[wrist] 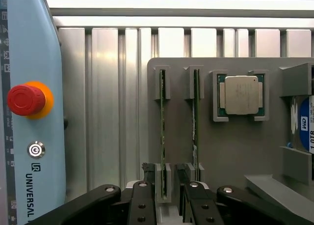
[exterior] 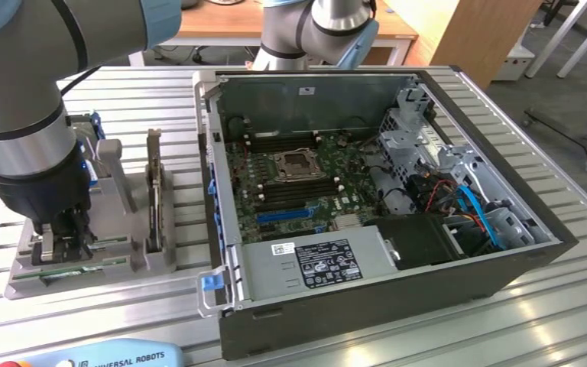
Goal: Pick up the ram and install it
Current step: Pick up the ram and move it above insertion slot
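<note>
We see the tool [exterior: 59, 248] partly open at lower left of the exterior view, down over the gray holder [exterior: 28, 289] on the counter [exterior: 150, 92]. Its jaws straddle the ram [wrist: 163, 126], upright in its slot, unclamped.

Bright, even light from above; white glare is bouncing off the aluminium table [exterior: 549, 306] at the exterior view's right; the computer case [exterior: 375, 310] is dim inside, corners in shadow; on the wrist view one slat burns out white; the processor [wrist: 241, 95] gleams softly; the gripper [wrist: 164, 185] reads as near-black.
</note>
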Controlling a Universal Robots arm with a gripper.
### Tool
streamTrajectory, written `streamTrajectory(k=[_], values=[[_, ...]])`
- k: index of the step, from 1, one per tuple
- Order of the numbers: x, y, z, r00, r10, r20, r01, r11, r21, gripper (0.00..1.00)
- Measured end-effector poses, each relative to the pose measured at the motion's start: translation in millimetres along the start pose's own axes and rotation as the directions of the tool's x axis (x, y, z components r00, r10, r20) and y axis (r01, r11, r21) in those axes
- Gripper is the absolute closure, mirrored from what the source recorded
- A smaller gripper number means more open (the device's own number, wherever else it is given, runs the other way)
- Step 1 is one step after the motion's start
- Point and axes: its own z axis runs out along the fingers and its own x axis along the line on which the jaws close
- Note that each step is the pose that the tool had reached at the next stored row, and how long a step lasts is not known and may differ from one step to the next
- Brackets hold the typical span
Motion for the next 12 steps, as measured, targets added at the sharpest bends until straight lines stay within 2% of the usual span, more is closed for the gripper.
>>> streamTrajectory(k=[6,12], values=[[0.0,-0.2,2.7,1.0000,0.000,0.0002,0.000,1.0000,0.0002,0.70],[0.2,-0.6,11.2,1.0000,0.000,-0.0001,0.000,1.0000,-0.0048,0.70]])
